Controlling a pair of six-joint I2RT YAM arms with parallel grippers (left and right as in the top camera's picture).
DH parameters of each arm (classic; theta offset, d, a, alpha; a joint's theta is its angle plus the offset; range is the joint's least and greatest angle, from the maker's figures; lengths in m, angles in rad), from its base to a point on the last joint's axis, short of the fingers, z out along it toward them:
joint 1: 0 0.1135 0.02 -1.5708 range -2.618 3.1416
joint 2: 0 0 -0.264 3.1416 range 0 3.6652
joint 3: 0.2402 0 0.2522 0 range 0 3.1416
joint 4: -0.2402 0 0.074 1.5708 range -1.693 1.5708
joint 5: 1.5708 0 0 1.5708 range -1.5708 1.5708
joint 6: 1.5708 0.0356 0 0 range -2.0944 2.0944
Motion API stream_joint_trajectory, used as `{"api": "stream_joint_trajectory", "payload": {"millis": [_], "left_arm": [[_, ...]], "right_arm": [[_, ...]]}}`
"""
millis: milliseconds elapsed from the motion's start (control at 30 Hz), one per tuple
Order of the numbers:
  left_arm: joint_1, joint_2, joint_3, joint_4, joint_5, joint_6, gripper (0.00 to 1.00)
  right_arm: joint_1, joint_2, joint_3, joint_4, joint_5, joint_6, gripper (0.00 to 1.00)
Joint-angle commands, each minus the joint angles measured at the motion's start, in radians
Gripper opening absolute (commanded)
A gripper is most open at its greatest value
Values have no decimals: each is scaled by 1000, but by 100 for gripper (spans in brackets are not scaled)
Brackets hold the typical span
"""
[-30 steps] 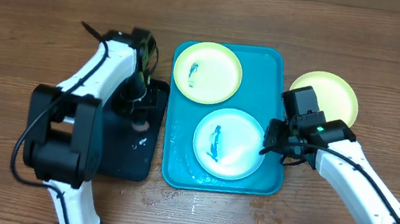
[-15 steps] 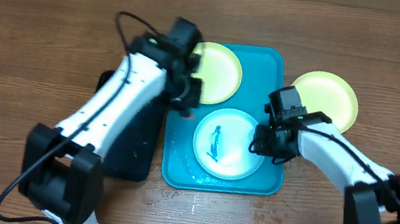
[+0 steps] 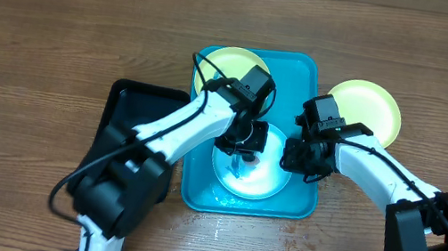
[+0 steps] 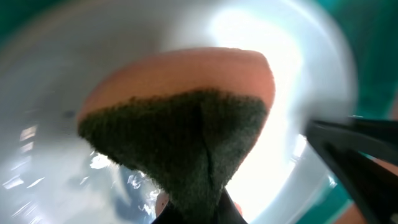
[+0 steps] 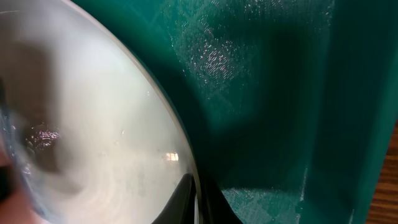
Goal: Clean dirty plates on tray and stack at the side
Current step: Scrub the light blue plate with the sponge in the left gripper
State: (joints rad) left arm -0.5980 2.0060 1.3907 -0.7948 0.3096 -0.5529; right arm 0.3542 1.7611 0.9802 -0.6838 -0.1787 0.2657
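Note:
The light-blue rimmed plate (image 3: 265, 182) lies at the front of the turquoise tray (image 3: 301, 84). My left gripper (image 3: 241, 151) is shut on an orange sponge with a dark green scouring face (image 4: 180, 124), pressed onto the plate's white centre (image 4: 56, 106). My right gripper (image 3: 292, 162) is shut on this plate's right rim, one finger inside and one outside (image 5: 198, 199). A yellow-green rimmed plate (image 3: 230, 59) sits at the tray's back left, partly hidden by my left arm. Another yellow-green plate (image 3: 369, 108) rests on the table right of the tray.
A black rectangular tray (image 3: 127, 142) lies left of the turquoise tray, partly under my left arm. Wet patches glisten on the turquoise tray floor (image 5: 273, 81). Bare wooden table (image 3: 39, 42) surrounds both trays.
My left arm swung right from the black tray to the light-blue rimmed plate, carrying the sponge. My right gripper closed on that plate's right rim.

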Motion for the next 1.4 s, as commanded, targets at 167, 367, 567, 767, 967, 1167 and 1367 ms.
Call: {"api": "stream_joint_trajectory", "payload": {"millis": [167, 367, 567, 767, 967, 1167, 1367], "left_arm": [[34, 122, -7, -73, -33, -112, 4], [71, 122, 51, -222, -243, -99, 4], [53, 128, 50, -196, -151, -5, 4], [5, 143, 48, -43, 242, 102, 4], [-68, 175, 48, -37, 332, 102, 4], [-61, 174, 49, -185, 71, -59, 4], [18, 172, 96, -326, -249, -110, 4]], "right_arm": [[10, 48, -19, -32, 16, -1, 4], [10, 48, -19, -35, 17, -1, 4], [10, 48, -19, -35, 17, -1, 4], [10, 48, -19, -35, 16, -1, 4], [10, 48, -19, -41, 16, 0, 4], [10, 48, -19, -44, 16, 0, 4], [10, 48, -19, -45, 16, -1, 4]]}}
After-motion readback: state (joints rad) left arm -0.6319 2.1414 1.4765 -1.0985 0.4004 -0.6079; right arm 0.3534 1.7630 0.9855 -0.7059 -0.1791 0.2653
